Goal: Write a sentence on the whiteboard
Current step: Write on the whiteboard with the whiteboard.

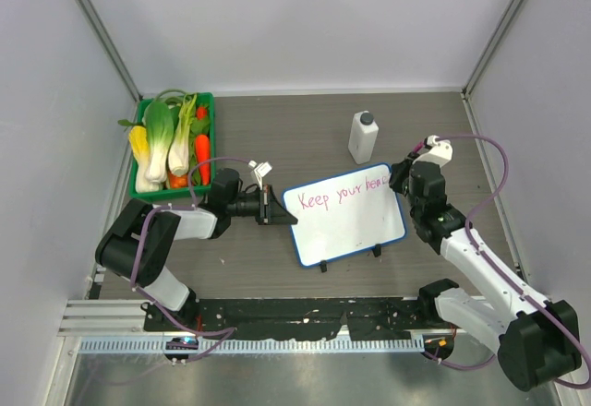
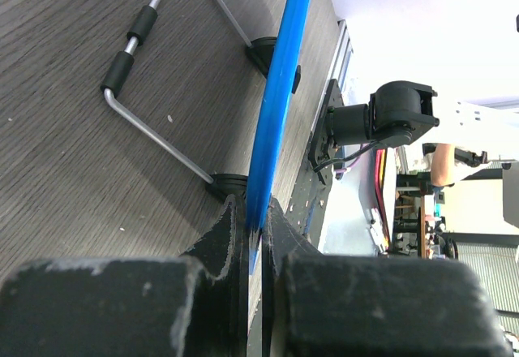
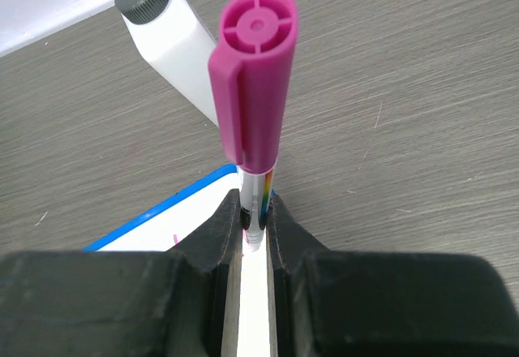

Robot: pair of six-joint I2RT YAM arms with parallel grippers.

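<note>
Clenched tight, the left jaws pinch the thin blue rim of the whiteboard [image 1: 355,231] at its left edge, holding it steady. The whiteboard stands propped on a wire stand [image 2: 154,134] with black feet, on the tabletop [image 1: 277,129] between the two arms. At its upper right corner the right jaws are shut on a marker [image 3: 253,73], magenta cap end up and tip pointing down at the board. The tip itself is hidden, so I cannot tell whether it touches.

The sentence [image 1: 340,192] runs along the top of the whiteboard in pink-red cursive: "Keep your" is clear, and a third word starting "hea" disappears behind the right jaws. The line has reached the right edge, and everything below it is blank white. I judge the writing well begun but not finished. The last word looks incomplete, and any further words would need a second line lower down.

Well beyond the whiteboard's left edge sits a green crate [image 1: 209,98]. It holds leafy greens [image 1: 166,134], orange carrots [image 1: 201,148] and a pale yellow vegetable [image 1: 138,143]. Just beyond the top edge stands a white bottle [image 1: 363,138], dark cap on; its contents do not show.
</note>
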